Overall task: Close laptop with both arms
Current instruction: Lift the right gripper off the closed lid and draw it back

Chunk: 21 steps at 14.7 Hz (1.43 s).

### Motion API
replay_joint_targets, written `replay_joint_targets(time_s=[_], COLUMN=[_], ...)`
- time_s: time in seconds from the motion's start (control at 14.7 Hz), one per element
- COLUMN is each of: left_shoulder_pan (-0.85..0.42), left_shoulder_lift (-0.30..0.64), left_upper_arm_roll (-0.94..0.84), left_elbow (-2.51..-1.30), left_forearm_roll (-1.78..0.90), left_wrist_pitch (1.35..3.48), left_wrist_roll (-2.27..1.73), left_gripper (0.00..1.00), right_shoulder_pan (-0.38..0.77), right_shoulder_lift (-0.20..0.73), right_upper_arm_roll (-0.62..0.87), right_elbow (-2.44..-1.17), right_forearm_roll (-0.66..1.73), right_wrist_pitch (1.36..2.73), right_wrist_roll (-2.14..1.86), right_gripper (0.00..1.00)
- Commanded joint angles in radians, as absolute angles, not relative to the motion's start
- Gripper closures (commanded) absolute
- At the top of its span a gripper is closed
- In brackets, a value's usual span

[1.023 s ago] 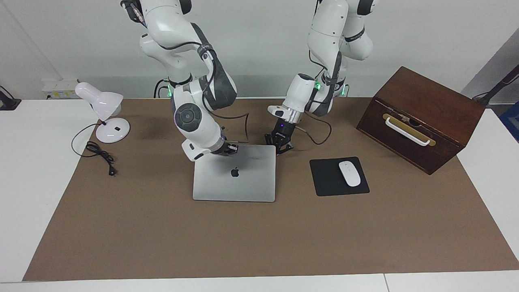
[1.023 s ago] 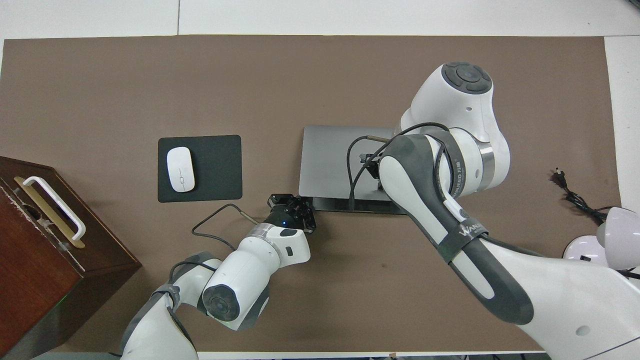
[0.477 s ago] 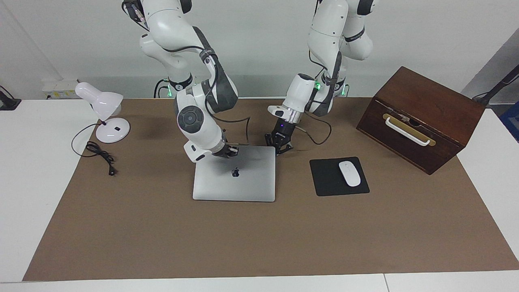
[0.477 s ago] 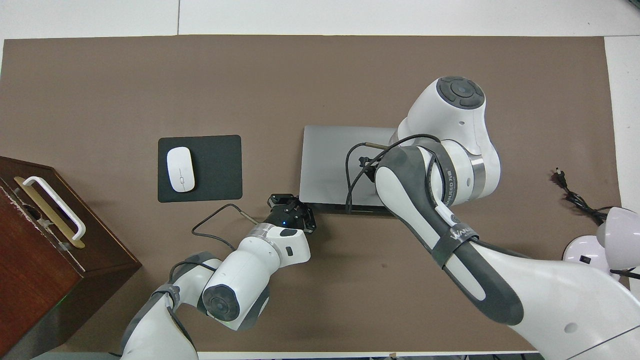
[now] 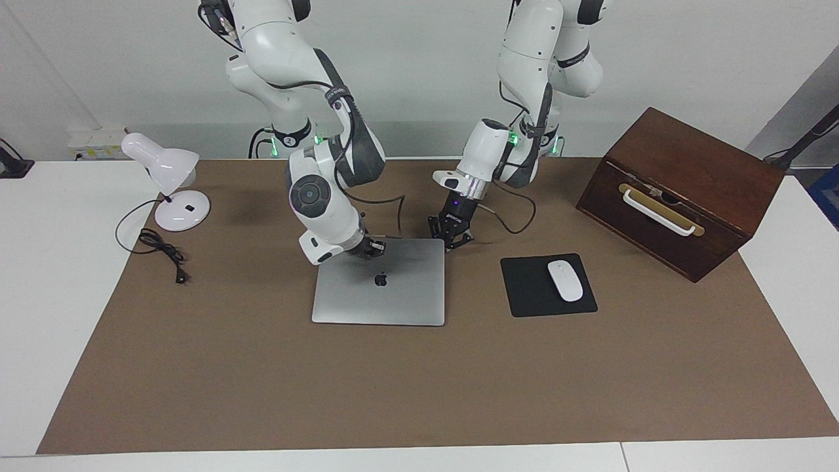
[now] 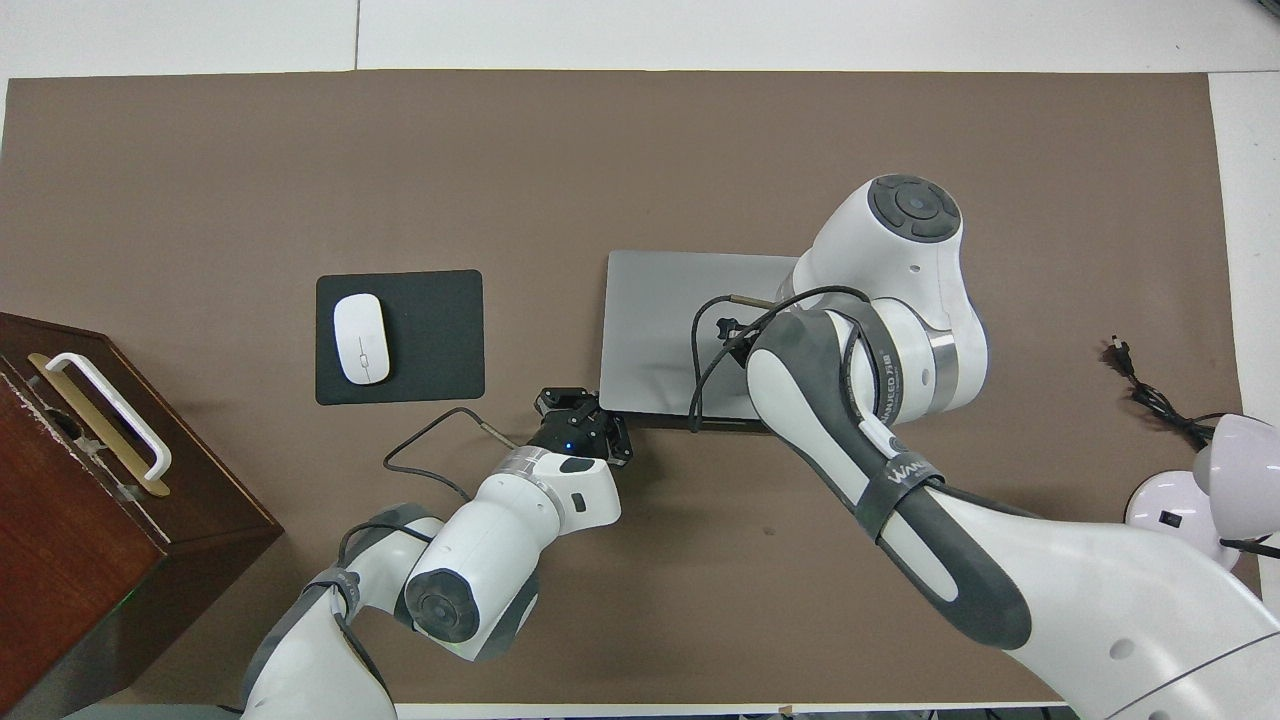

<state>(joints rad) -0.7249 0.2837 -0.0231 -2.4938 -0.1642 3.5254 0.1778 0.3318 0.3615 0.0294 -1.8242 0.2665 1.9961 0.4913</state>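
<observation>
Right gripper (image 5: 372,248) presses on the laptop (image 5: 380,288) lid's edge nearest the robots; left gripper (image 5: 452,236) sits beside that corner. Finger states unclear. Press gently, evenly, until flat.

White jointed right arm bent low, its black right gripper (image 5: 372,247) angled down, white left arm folded, black left gripper (image 5: 452,236) pointing down

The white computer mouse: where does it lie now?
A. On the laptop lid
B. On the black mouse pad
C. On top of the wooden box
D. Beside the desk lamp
B: the white mouse rests on the black mouse pad, beside the laptop toward the left arm's end of the table.
</observation>
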Motion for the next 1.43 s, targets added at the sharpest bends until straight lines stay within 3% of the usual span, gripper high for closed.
replay_joint_targets(time_s=[0.0,0.34,0.95,1.36], left_shoulder_pan=[-0.738,-0.738,-0.738,-0.735], left_shoulder_lift=[0.307,0.307,0.307,0.290], left_upper_arm_roll=[-0.011,-0.011,-0.011,-0.012], left_elbow=[-2.534,-2.534,-2.534,-2.536], left_forearm_roll=[-0.172,-0.172,-0.172,-0.175], left_wrist_pitch=[3.504,3.504,3.504,3.504], left_wrist_roll=[0.189,0.189,0.189,0.163], left_gripper=[1.00,1.00,1.00,1.00], right_shoulder_pan=[0.328,0.328,0.285,0.281], right_shoulder_lift=[0.341,0.341,0.334,0.318], right_upper_arm_roll=[0.035,0.035,0.026,0.020], right_elbow=[-1.879,-1.868,-1.732,-1.732], right_forearm_roll=[0.249,0.249,0.262,0.235], right_wrist_pitch=[2.049,2.030,1.833,1.833], right_wrist_roll=[0.466,0.468,0.466,0.442], right_gripper=[1.00,1.00,1.00,1.00])
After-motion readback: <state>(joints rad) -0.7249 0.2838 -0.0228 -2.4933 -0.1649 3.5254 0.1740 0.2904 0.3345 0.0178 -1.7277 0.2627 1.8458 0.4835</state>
